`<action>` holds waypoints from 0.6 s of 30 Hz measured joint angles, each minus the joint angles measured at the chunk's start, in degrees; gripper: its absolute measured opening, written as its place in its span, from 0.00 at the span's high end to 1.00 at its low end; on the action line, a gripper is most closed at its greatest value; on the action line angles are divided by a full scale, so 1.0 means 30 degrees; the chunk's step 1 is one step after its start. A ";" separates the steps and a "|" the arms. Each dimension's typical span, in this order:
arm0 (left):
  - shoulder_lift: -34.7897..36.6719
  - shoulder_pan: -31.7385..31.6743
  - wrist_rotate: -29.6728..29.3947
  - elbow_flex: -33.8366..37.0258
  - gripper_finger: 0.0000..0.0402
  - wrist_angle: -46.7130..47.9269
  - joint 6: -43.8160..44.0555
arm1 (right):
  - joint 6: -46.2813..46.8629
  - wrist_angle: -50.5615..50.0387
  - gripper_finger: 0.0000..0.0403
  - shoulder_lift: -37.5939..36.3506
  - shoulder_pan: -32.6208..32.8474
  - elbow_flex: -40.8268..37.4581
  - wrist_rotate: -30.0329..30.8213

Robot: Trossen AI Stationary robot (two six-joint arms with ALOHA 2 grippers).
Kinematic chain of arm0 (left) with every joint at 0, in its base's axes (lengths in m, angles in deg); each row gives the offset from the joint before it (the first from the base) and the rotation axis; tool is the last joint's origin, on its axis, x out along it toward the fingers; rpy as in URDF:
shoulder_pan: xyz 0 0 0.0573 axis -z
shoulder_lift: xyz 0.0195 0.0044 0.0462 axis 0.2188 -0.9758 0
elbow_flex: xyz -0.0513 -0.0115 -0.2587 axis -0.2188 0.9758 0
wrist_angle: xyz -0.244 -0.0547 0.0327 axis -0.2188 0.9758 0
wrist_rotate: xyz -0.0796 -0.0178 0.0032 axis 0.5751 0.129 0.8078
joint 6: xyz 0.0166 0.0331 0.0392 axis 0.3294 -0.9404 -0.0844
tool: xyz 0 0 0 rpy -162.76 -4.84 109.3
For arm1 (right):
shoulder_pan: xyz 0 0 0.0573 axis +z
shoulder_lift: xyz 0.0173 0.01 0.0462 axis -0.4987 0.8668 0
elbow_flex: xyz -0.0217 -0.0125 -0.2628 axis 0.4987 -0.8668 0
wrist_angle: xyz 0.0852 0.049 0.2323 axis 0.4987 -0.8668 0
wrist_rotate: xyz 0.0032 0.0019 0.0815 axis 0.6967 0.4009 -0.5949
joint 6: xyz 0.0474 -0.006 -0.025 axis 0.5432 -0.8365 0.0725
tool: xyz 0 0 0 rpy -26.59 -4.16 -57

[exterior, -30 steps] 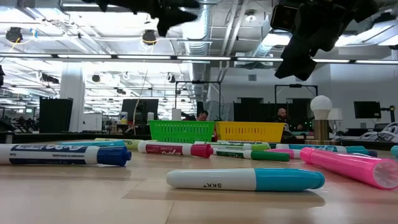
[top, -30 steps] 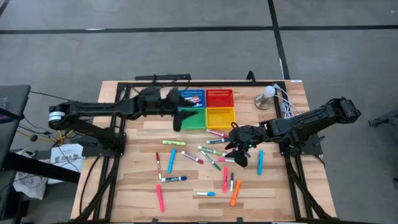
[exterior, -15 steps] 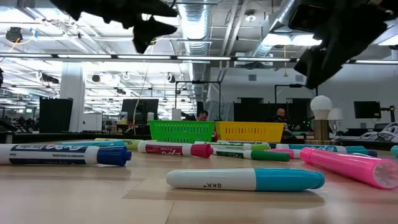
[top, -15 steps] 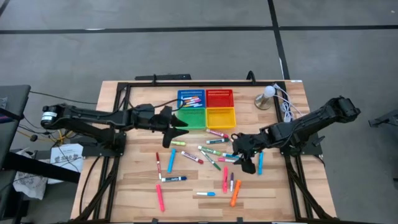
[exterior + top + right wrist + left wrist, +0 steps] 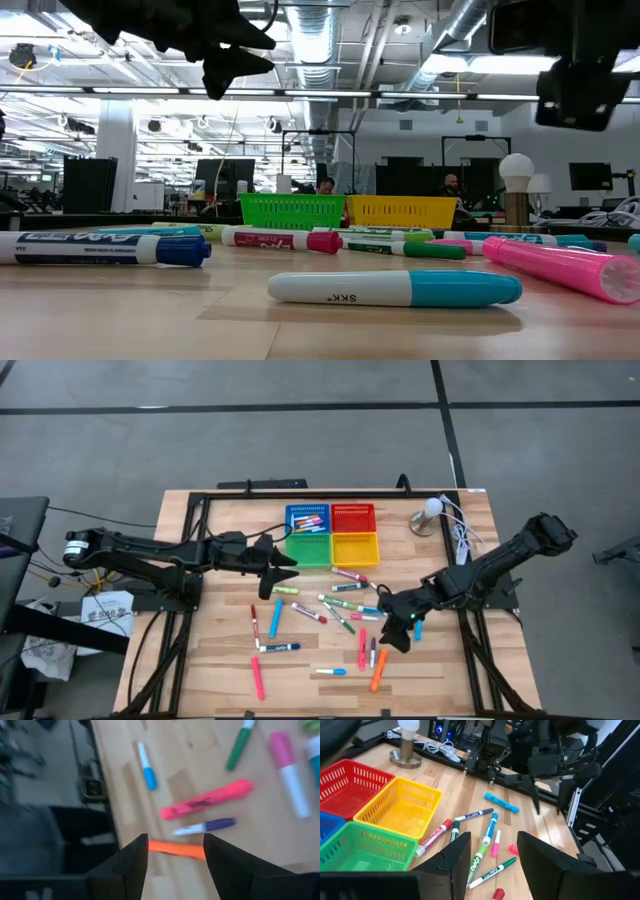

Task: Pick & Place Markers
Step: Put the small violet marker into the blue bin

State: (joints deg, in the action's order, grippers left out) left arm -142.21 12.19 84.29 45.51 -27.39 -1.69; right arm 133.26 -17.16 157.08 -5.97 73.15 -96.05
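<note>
Right claw (image 5: 398, 638) lower (open, empty)

- The left claw (image 5: 492, 865) has its two dark fingers apart, with nothing between them.
- Past them, markers (image 5: 485, 842) lie on the wooden surface (image 5: 465, 790).
- A green basket (image 5: 365, 852), a yellow basket (image 5: 400, 807) and a red basket (image 5: 345, 780) sit at 9 o'clock.
- A lamp (image 5: 407, 742) stands at 11 o'clock.
- A blue marker (image 5: 501, 803) lies alone near the other arm (image 5: 545, 755).

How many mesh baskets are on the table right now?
4, in a square block at the table's far middle: blue basket, red basket, green basket, yellow basket. None seem hidden.
</note>
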 joint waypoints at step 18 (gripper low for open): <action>0.0087 -0.0007 0.0015 -0.0022 0.60 0.0007 -0.0116 | 0.5320 0.2482 0.68 0.5411 0.0844 0.2953 -0.1720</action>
State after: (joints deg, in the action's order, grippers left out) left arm -141.95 12.17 84.34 45.44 -27.37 -2.04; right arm 149.22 -9.72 173.31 -3.43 82.01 -101.21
